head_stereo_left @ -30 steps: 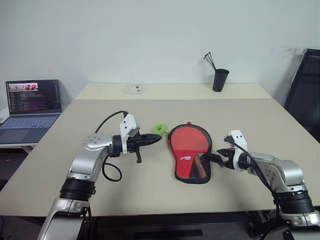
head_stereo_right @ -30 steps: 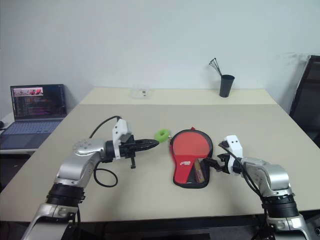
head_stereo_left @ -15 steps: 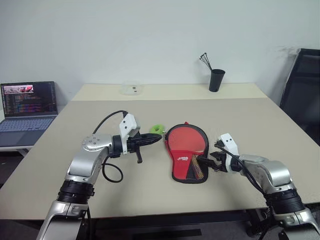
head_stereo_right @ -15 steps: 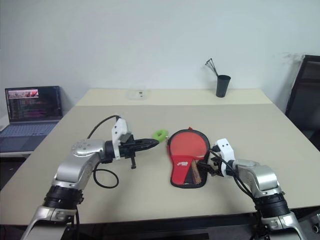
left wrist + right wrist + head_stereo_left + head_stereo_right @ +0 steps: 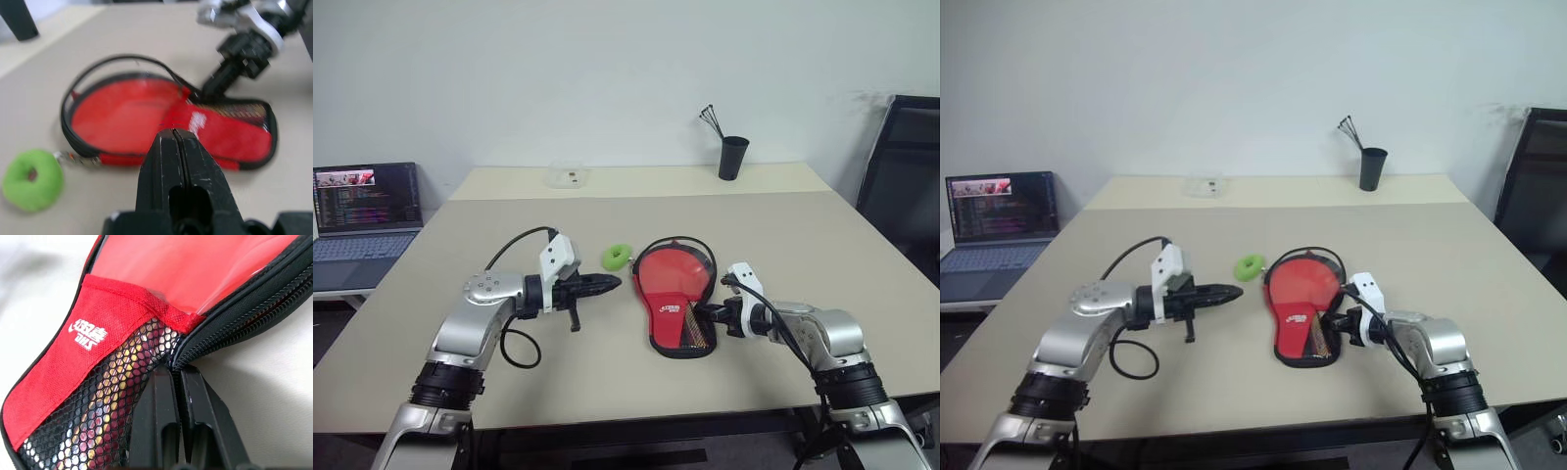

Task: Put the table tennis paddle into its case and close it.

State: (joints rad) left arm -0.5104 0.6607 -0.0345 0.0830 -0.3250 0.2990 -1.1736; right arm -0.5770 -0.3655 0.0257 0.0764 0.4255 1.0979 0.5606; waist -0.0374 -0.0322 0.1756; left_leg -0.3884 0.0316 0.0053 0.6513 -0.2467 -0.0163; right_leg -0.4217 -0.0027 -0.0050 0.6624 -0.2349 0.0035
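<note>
At the near right edge of the case, the right gripper has its two black fingers pinched together on the zip seam, where the black mesh meets the zipper. I judge it is gripping the fabric edge itself, though I cannot make out a slider. On the other side, the left gripper hangs clenched on nothing, well above the table and a little apart from the case.

The case lies flat near the middle of the table, its round end unzipped, with the table tennis paddle already inside, red face up. The pouch looks soft, light and floppy, so it would likely slide or bunch when tugged. The stiff paddle inside gives it some body. The seam edge or the green pull tag beside the round end seems the best hold.

One case, one paddle, one green tag, two grippers.
</note>
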